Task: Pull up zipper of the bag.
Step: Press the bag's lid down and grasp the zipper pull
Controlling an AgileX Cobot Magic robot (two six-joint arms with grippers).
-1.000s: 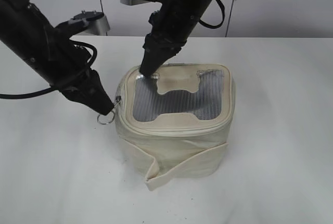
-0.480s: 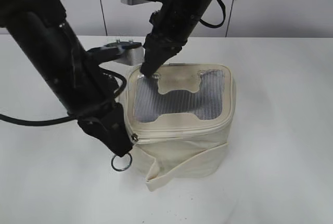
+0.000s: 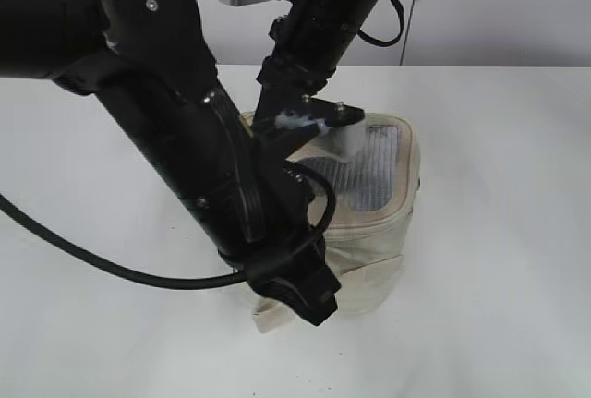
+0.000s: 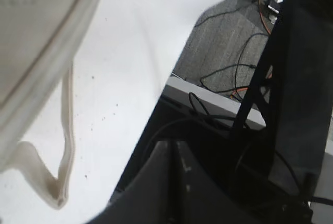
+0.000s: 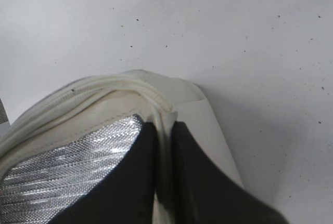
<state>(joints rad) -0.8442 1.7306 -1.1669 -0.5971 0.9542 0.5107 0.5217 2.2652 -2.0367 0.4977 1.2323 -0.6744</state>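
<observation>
Two arms crowded around one small bag [image 3: 380, 232]. Found it upright near the middle of the white desk [image 3: 499, 259], lid uppermost, grey mesh window [image 3: 374, 176] exposed on the right only, with the rest masked by the bulky left arm in the foreground.

Reached in from the back with the right hand [image 5: 164, 128], set on the lid's far-left corner. Nipped a fold of the cream rim between fingers [image 5: 130, 182] drawn almost together, just where the zipper [image 5: 88, 90] track rounds the bend. Judged this an anchoring hold: soft fabric, light body, so likely pinned there to keep a tug on the slider from dragging the whole bag along the desk or buckling the lid.

Found the left hand [image 3: 312, 298] low, against the front-left bottom edge of the bag. Showed, in the left wrist view, its dark fingers [image 4: 151, 182] pressed together, the bag's rim up to the left and the loose strap band [image 4: 67, 125] hanging in a loop beside it. Could not tell whether the ring pull lay pinched between them; saw no slider or ring in any view. Judged the pull along the front rim as under way, but could not read how much track remained unclosed.
</observation>
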